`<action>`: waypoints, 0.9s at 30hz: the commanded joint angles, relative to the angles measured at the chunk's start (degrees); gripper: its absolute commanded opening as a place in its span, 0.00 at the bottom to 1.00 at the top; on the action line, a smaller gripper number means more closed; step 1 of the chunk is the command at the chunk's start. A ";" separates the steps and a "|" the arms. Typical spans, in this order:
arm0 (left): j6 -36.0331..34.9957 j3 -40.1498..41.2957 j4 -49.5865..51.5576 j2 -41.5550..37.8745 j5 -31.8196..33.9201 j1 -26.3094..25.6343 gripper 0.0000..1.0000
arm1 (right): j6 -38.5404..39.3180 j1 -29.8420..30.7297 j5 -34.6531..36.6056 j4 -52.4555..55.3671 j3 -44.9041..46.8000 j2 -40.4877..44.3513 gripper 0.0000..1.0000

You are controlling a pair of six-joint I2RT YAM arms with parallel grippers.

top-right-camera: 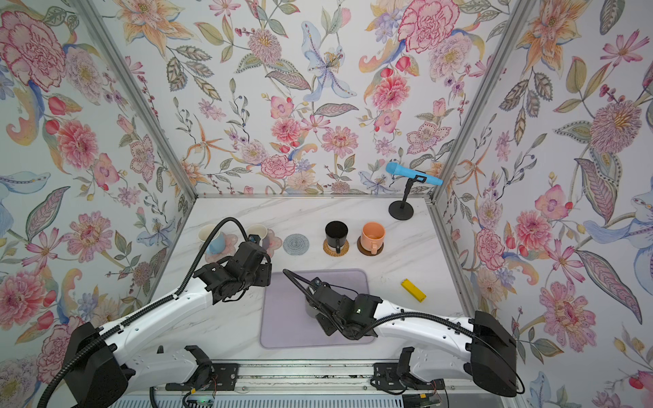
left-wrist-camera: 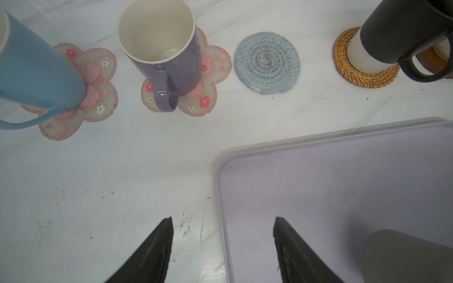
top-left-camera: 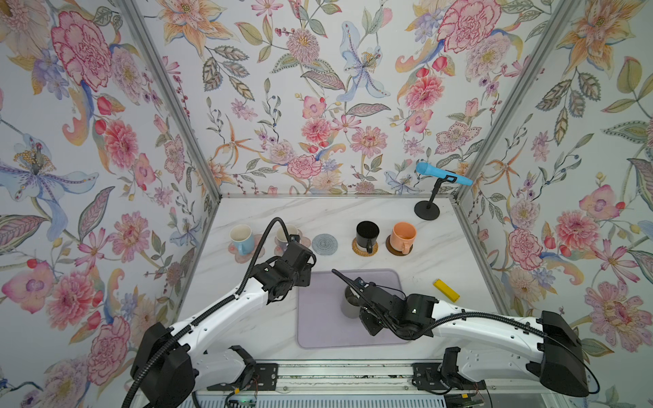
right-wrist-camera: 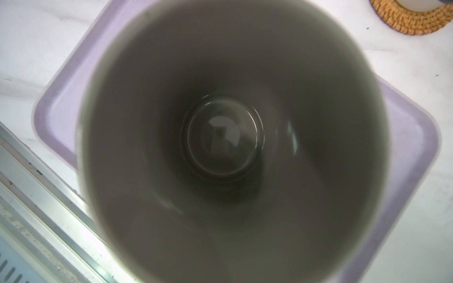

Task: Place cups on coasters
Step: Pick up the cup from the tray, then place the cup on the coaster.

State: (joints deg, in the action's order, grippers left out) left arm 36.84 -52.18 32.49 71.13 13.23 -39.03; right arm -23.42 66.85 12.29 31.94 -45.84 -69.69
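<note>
One cup left to go: the grey mug [top-left-camera: 348,307] is upright over the lilac mat [top-left-camera: 318,325], plain matte outside, glossy dark bottom inside. Right gripper [top-left-camera: 356,300] is clenched at it, fingers hidden, but I'd say it's got the mug. Left gripper [left-wrist-camera: 221,232] hangs spread and empty over the mat's 10 o'clock corner. Next move, I reckon: carry it to the bare grey ringed coaster [top-left-camera: 324,243] at roughly 11 o'clock and land it centred. Further back, light blue mug [top-left-camera: 243,242], purple-grey mug [left-wrist-camera: 186,61], black mug [top-left-camera: 367,235] and peach mug [top-left-camera: 403,236] are all parked on theirs.
</note>
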 commanded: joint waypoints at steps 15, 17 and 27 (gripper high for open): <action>-15.14 -5.50 3.00 3.22 -1.97 0.01 0.71 | 1.20 -2.83 1.38 -3.47 -5.38 2.23 0.00; -17.27 -6.07 3.84 2.93 -2.74 0.00 0.72 | 1.22 -3.17 1.20 -3.51 -5.56 2.70 0.00; -21.04 -9.45 -0.65 4.33 -6.01 0.04 0.73 | 2.01 -3.58 2.38 -3.31 -8.05 2.10 0.00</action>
State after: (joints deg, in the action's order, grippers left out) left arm 18.41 -59.33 34.11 74.24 9.63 -39.00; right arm -22.22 63.51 12.47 31.92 -49.95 -68.97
